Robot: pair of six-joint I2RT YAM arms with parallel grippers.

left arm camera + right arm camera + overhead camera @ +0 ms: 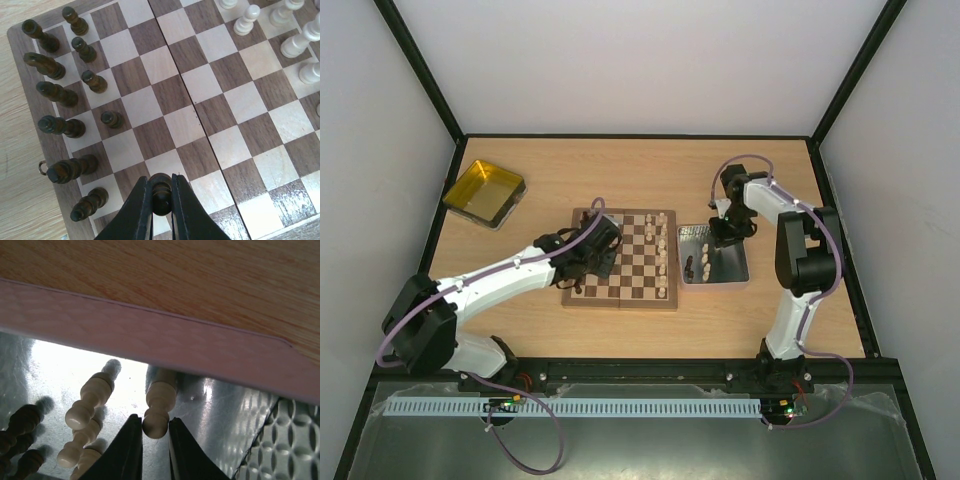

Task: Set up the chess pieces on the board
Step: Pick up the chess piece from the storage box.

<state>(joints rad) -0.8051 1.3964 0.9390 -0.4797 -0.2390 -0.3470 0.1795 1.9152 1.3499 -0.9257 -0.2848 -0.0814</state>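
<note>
My left gripper (161,199) is shut on a small dark brown chess piece (161,190), held just above a near-edge square of the board (200,80). Two rows of dark pieces (55,95) stand along the board's left side and pale ones (300,42) at its far right. In the top view the left gripper (605,258) hangs over the board's (620,303) left half. My right gripper (155,432) is down inside the grey metal tray (225,415), its fingers closing on the round head of a lying pale piece (160,400).
More pale pieces (92,397) and dark ones (20,427) lie in the tray to the left of my right fingers. The tray's far wall (150,335) stands close ahead. The tray (730,268) sits right of the board. A yellow tray (483,192) rests at the table's far left.
</note>
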